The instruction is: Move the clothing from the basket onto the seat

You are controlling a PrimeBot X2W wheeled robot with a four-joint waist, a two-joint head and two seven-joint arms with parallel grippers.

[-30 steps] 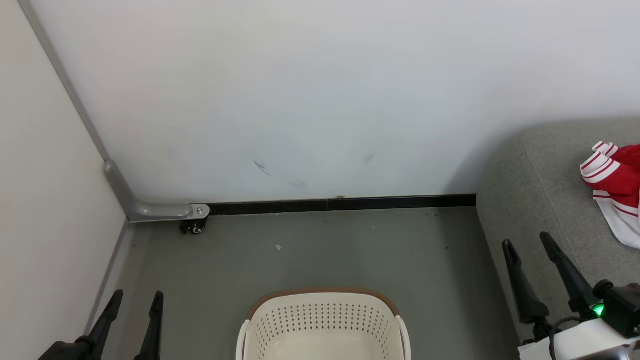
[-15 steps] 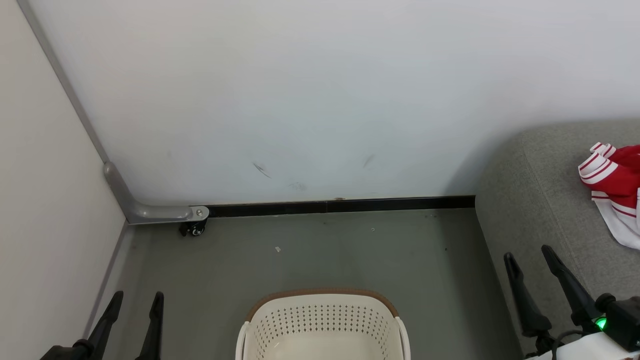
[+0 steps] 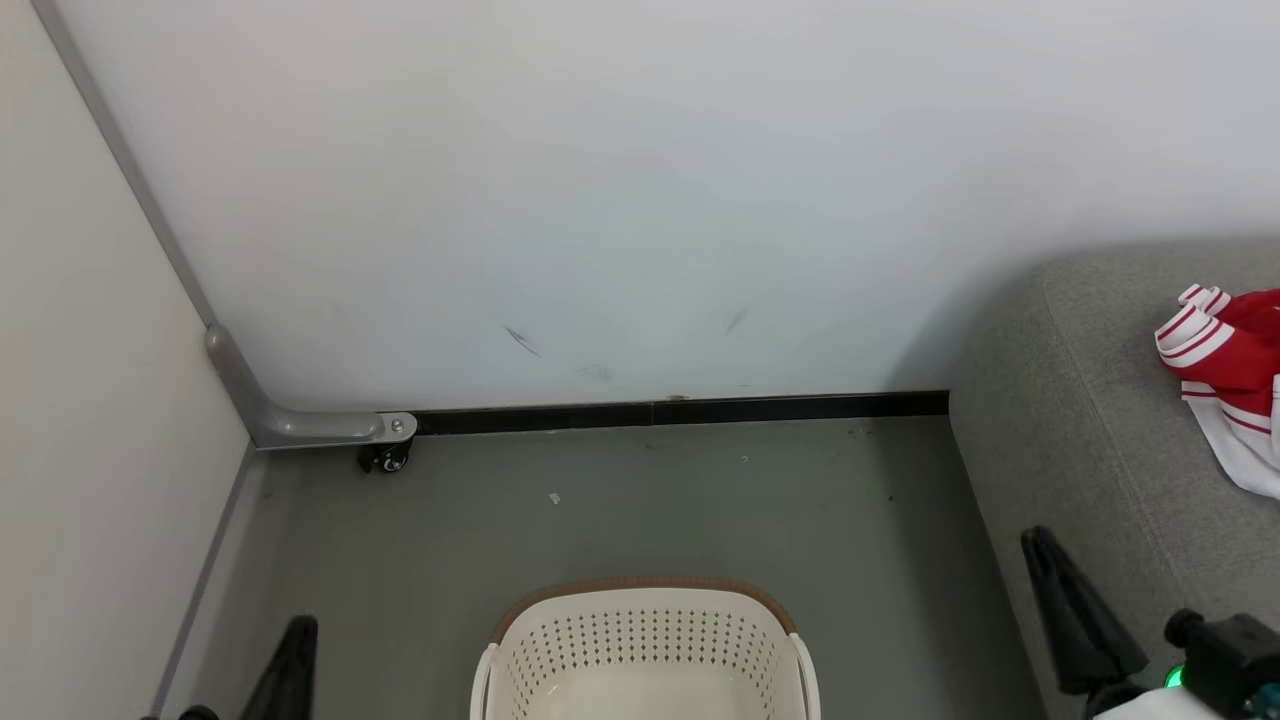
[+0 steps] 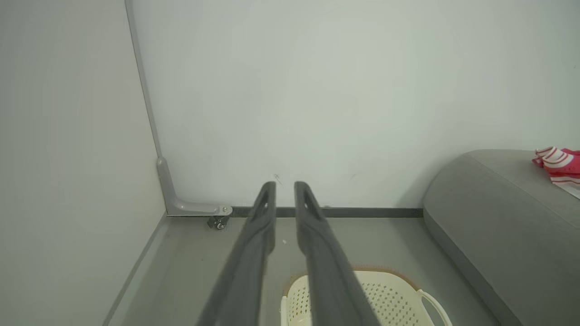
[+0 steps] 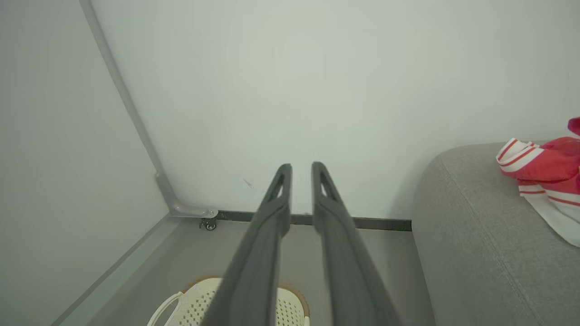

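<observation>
The cream basket (image 3: 645, 585) with its brown rim stands on the floor at the bottom centre; the part of its inside that I see holds nothing. Red and white clothing (image 3: 1225, 370) lies on the grey seat (image 3: 1080, 400) at the right edge. My left gripper (image 3: 303, 628) is low at the bottom left, left of the basket, shut and empty. My right gripper (image 3: 1038, 540) sits in front of the seat's corner, shut and empty. Each wrist view shows its fingers close together, left gripper (image 4: 285, 184) and right gripper (image 5: 301, 166), over the basket (image 4: 389, 276) (image 5: 195, 303).
A white wall with a black baseboard (image 3: 680, 408) closes the far side. A pale panel stands at the left, with a grey bracket and a small castor (image 3: 386, 458) at its foot. Grey floor (image 3: 650, 500) lies between basket and wall.
Both grippers have gone from open to shut, each pair of fingers now showing as one dark shape. Both sit lower in the head view than before.
</observation>
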